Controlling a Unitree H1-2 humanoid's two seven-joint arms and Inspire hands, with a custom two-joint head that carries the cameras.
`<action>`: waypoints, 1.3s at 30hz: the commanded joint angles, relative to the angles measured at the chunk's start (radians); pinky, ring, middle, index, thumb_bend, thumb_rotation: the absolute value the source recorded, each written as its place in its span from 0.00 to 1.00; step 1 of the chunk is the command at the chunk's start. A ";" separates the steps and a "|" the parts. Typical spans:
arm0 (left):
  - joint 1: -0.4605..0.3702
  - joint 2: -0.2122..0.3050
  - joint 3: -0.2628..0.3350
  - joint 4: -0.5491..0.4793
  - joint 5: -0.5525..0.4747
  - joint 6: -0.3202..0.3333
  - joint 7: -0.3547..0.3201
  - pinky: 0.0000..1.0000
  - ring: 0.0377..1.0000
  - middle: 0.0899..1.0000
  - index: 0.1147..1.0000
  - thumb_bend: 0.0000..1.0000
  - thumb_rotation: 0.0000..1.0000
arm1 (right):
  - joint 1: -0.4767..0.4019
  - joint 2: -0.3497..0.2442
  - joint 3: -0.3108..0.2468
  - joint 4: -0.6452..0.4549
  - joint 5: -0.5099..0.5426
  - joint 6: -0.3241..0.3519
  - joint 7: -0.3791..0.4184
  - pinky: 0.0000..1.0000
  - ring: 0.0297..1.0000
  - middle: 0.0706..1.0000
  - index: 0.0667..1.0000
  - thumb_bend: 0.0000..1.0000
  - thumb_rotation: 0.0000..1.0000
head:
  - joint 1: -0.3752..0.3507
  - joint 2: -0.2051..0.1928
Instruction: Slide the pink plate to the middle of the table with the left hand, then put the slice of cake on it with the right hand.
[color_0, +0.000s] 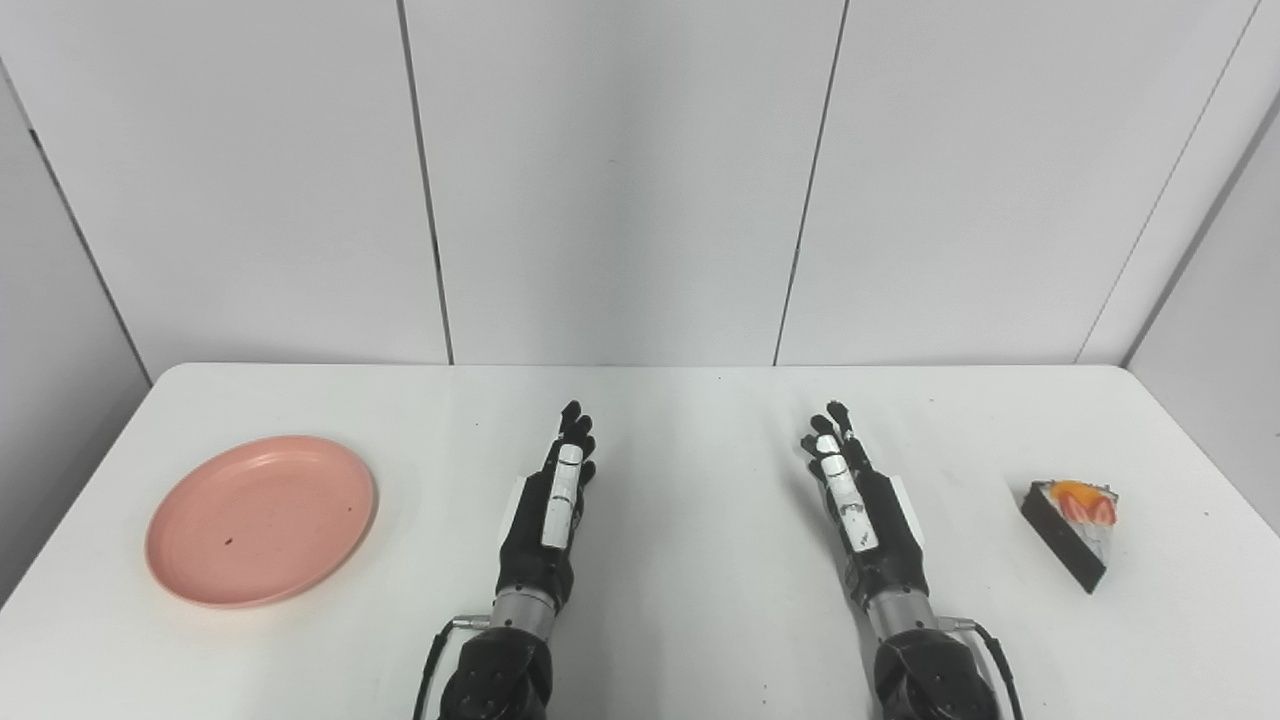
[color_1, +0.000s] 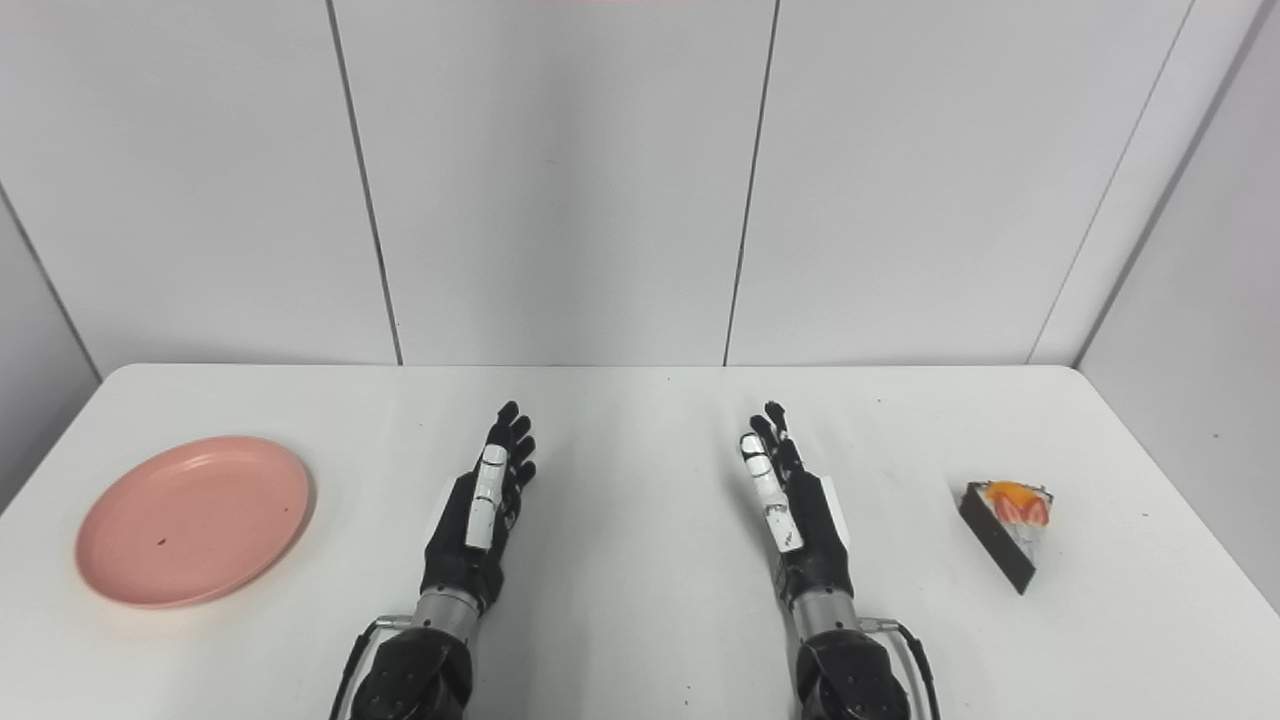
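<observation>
L hand (color_0: 553, 500) flat, fingers straight fwd, holding nothing. R hand (color_0: 857, 498) same pose. Both well apart, forearms roughly parallel.

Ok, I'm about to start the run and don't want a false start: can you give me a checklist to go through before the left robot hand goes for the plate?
1. Pink plate lies flat on the table's left side, nothing on it: ok.
2. Left robot hand holds nothing, fingers extended: ok.
3. Table between that hand and the plate has nothing lying on it: ok.
4. Middle of the table free for the plate: ok, the hands are on either side of it.
5. Right robot hand holds nothing: ok.
6. Cake slice sits apart at the right, untouched: ok.
</observation>
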 joint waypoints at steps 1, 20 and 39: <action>0.051 0.018 0.008 0.042 -0.003 0.005 -0.006 1.00 1.00 1.00 1.00 0.65 1.00 | -0.021 0.000 0.003 -0.019 0.000 -0.008 0.005 0.96 0.92 0.95 0.98 0.63 0.86 | 0.001 0.000; 0.046 0.025 0.004 0.044 0.004 0.014 -0.008 1.00 1.00 1.00 1.00 0.64 1.00 | -0.025 0.002 0.001 -0.008 -0.004 -0.015 0.000 0.95 0.92 0.94 0.97 0.65 0.85 | 0.001 0.001; 0.039 -0.018 -0.012 0.132 0.041 -0.113 0.044 1.00 1.00 1.00 1.00 0.63 1.00 | -0.029 -0.027 -0.033 0.076 0.082 -0.085 0.067 1.00 0.96 0.97 0.99 0.64 0.83 | 0.213 -0.084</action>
